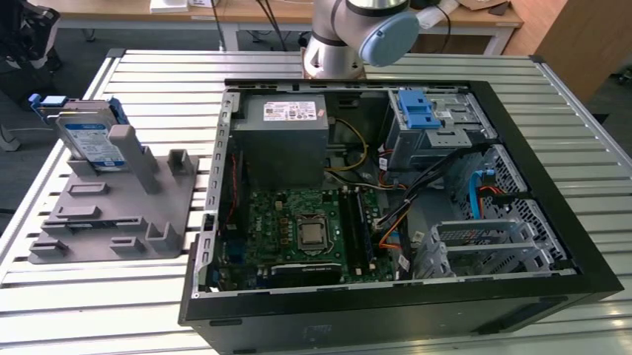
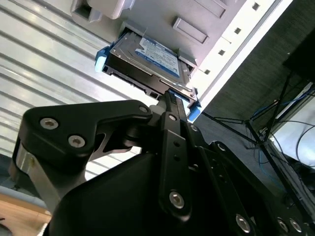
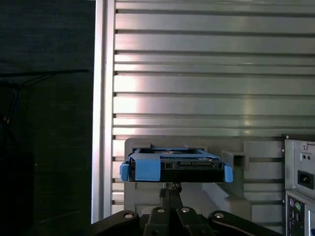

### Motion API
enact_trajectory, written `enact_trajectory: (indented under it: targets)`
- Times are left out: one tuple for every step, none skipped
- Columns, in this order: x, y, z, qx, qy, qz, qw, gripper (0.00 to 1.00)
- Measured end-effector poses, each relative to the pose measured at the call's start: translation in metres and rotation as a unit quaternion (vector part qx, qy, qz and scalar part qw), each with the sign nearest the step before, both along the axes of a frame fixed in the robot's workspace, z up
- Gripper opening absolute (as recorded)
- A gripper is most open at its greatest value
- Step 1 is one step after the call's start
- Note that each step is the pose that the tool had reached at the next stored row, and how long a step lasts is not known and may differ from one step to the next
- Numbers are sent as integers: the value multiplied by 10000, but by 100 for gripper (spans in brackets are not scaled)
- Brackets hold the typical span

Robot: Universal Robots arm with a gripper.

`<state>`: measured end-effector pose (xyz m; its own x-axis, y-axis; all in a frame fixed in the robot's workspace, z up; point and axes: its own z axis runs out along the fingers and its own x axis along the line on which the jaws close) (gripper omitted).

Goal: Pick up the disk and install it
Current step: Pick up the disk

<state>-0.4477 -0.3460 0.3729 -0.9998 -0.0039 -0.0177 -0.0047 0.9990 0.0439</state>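
Pointing at the disk (image 3: 174,166), fingers (image 3: 170,193) seemingly pressed together, empty

Silver disk (image 1: 91,142) (blue rails), white-and-blue label, standing tilted

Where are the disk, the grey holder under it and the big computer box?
disk (image 1: 92,142): exterior view, on its white-and-blue label.
grey holder (image 1: 109,214): exterior view, on its flat base.
computer box (image 1: 375,316): exterior view, on its black outer wall.
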Motion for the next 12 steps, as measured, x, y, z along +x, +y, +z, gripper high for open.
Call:
enact_trajectory:
  targets:
    - [0,0,-1,0,-1,90,10000,11]
    - [0,0,-2,0,-1,180,9998,11]
    - [0,0,-3,0,-1,269,9996,11]
    - [0,0,-3,0,-1,360,9994,11]
    - [0,0,-3,0,0,449,9990,11]
    - [0,0,-4,0,-1,548,9985,11]
    - [0,0,-5,0,0,634,9980,11]
    - [0,0,-5,0,0,718,9974,11]
    - [0,0,-5,0,0,799,9968,11]
    - [0,0,-6,0,0,877,9961,11]
    - [0,0,-6,0,0,952,9955,11]
    - [0,0,-6,0,0,1027,9947,11]
